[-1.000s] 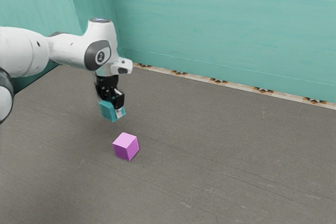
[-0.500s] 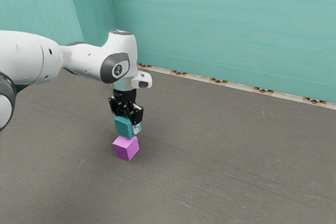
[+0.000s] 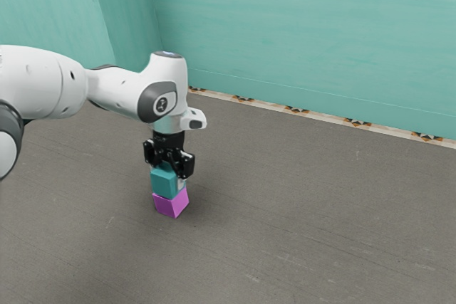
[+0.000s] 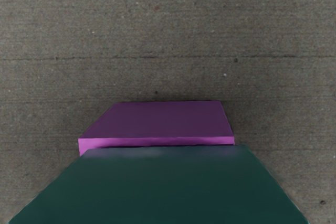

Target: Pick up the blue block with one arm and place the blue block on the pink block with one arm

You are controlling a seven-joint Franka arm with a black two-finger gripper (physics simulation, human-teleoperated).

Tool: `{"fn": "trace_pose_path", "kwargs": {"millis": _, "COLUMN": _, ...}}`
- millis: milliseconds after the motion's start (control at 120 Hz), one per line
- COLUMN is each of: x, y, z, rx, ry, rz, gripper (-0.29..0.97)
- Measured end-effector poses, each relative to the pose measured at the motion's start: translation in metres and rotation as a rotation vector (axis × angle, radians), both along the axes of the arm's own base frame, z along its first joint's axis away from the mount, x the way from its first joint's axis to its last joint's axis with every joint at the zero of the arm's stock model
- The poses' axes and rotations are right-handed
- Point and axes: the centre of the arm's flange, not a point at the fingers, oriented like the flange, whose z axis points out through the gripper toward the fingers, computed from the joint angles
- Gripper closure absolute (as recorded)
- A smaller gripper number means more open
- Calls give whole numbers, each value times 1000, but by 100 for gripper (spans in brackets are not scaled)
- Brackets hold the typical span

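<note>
My pincer [image 3: 168,174] is clenched on the blue block [image 3: 163,181], 2 fingers against opposite sides. The block sits on top of the pink block [image 3: 172,206], which stands on the grey table [image 3: 320,197].

No text, number, label or brand can be read in either view. In the exterior view, left of centre, the grey round cap [image 3: 158,102] on the arm's [image 3: 107,90] last joint bears a small white mark, too small to make out as a letter or sign.
</note>
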Motion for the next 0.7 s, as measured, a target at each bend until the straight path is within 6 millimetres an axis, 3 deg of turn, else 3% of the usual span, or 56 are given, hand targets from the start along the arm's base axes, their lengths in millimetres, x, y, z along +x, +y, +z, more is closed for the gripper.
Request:
{"fn": "trace_pose_path", "kwargs": {"millis": 150, "x": 7, "y": 0, "z": 15, "rx": 2, "ry": -31, "rz": 6, "gripper": 9}}
{"fn": "trace_pose_path", "kwargs": {"millis": 350, "x": 25, "y": -4, "z": 100, "rx": 26, "ry": -164, "rz": -20, "gripper": 4}}
{"fn": "trace_pose_path", "kwargs": {"millis": 417, "x": 30, "y": -4, "z": 138, "rx": 32, "ry": -215, "rz": -33, "gripper": 3}}
{"fn": "trace_pose_path", "kwargs": {"millis": 450, "x": 26, "y": 1, "z": 171, "rx": 30, "ry": -259, "rz": -40, "gripper": 2}}
{"fn": "trace_pose_path", "kwargs": {"millis": 508, "x": 9, "y": 9, "z": 229, "rx": 33, "ry": -327, "rz": -53, "gripper": 2}}
{"fn": "trace_pose_path", "kwargs": {"millis": 575, "x": -14, "y": 9, "z": 282, "rx": 61, "ry": -373, "rz": -88, "gripper": 1}}
{"fn": "trace_pose_path", "kwargs": {"millis": 700, "x": -48, "y": 8, "z": 342, "rx": 93, "ry": -399, "rz": -131, "gripper": 1}}
